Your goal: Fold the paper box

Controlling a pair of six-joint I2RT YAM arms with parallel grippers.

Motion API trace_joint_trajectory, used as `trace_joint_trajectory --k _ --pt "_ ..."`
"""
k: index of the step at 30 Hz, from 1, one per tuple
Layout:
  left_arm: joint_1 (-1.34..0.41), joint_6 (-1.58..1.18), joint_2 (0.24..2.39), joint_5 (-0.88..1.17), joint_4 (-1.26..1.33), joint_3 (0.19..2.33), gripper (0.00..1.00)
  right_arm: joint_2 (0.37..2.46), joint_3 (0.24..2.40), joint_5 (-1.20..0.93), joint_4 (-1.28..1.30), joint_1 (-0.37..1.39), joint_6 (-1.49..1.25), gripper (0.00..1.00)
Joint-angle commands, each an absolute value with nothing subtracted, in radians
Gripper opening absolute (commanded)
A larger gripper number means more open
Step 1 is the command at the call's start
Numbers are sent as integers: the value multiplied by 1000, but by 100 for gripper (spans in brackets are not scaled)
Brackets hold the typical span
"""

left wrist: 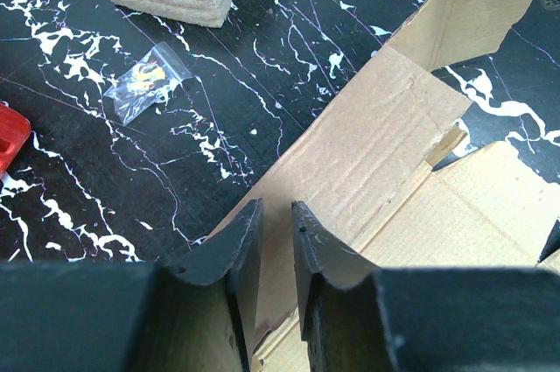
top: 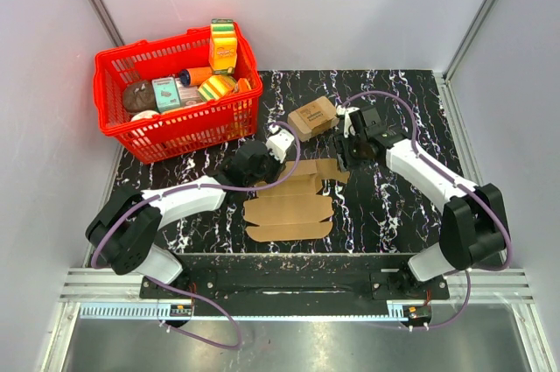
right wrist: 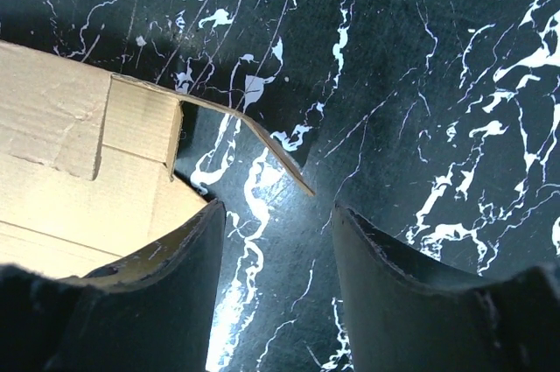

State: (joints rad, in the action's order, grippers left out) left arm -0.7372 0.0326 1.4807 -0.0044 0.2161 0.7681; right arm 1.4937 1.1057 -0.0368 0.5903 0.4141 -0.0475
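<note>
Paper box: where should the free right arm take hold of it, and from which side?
Grip the curled flap at the far right corner of the paper box, coming from above: it stands off the table edge-on, so the right gripper's fingers can straddle it.

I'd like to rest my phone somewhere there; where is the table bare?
Bare tabletop lies in the far right corner behind the right arm, and at the front between the paper box and that arm. The middle is crowded: paper box, left arm, small printed box. The red basket fills the far left.
</note>
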Motion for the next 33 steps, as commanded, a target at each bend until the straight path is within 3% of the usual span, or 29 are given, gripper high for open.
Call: trace_joint_trajectory --k 1,10,26,33 --pt "-741 31 1499 28 198 790 24 1514 1154 -23 548 405 38 57" --pt "-741 32 1505 32 198 793 24 1565 1170 -67 500 391 110 54" --pt "-741 31 1514 37 196 798 24 1591 1180 -242 529 379 72 32" --pt "-741 31 1513 40 195 801 24 1572 1157 -261 569 379 55 31"
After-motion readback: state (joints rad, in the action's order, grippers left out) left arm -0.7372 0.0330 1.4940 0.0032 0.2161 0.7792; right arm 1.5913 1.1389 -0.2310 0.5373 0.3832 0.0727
